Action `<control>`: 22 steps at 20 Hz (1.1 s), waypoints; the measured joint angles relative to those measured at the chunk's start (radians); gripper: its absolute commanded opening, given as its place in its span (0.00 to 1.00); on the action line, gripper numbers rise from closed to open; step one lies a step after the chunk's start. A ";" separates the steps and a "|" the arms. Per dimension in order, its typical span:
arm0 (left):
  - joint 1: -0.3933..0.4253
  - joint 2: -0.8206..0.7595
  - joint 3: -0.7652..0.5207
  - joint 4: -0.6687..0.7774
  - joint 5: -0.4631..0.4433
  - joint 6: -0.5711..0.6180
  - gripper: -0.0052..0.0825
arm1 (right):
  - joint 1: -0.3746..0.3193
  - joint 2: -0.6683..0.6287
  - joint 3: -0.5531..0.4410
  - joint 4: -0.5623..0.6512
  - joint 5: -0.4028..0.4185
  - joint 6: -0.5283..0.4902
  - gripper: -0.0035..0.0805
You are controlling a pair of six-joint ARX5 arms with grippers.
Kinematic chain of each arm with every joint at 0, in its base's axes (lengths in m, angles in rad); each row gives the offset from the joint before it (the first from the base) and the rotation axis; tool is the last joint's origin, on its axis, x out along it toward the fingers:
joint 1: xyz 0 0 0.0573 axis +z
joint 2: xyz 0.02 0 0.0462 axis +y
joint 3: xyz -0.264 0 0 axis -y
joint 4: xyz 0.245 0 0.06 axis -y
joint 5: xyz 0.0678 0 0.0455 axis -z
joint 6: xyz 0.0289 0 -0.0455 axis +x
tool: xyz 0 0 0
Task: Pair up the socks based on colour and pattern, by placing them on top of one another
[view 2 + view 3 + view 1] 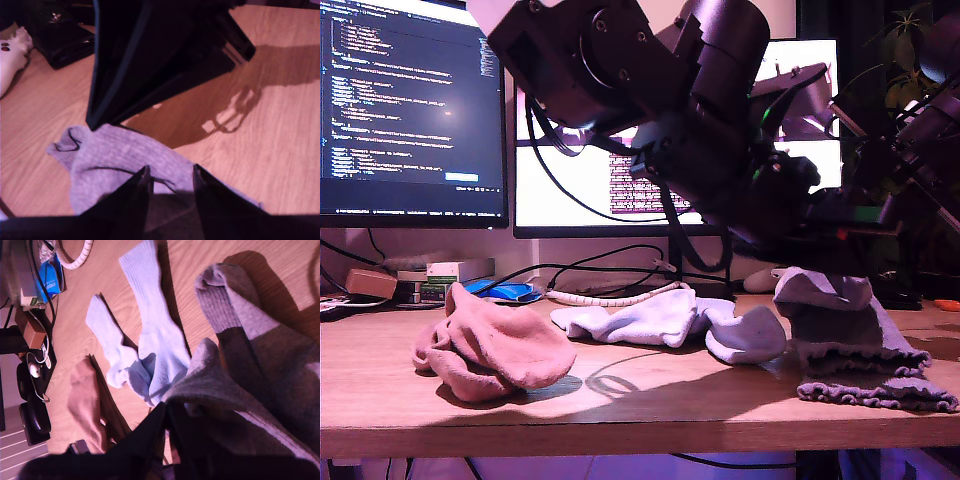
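Your wooden desk [620, 400] stands before two lit monitors [410, 100], its front edge bare. Pink socks [490, 350] lie at the exterior view's left, pale-blue socks [650, 322] mid-desk. My second claw [167, 412] looks clamped on a grey sock [235, 390]; my first claw [170, 175] hangs apart over another grey sock [115, 155].

My first pincer [169, 181] hangs parted, my second pincer [167, 415] pinched closed, both pointing downward.

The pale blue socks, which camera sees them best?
The second wrist view: both pale blue socks lie flat and whole from above. The exterior view shows them crumpled, side-on. The first wrist view misses them.
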 measured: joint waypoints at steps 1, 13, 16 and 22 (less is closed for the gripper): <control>-0.002 0.013 0.002 -0.001 0.001 -0.014 0.33 | 0.000 0.000 0.000 0.000 0.000 0.000 0.03; -0.006 0.035 0.002 0.008 -0.007 -0.076 0.14 | 0.000 0.000 0.000 0.000 -0.019 0.000 0.03; -0.006 0.035 0.002 0.004 -0.009 -0.080 0.04 | 0.000 0.000 0.000 0.000 -0.022 0.000 0.03; -0.004 0.035 0.006 -0.074 -0.004 -0.080 0.04 | 0.000 0.000 0.000 -0.003 -0.022 -0.030 0.15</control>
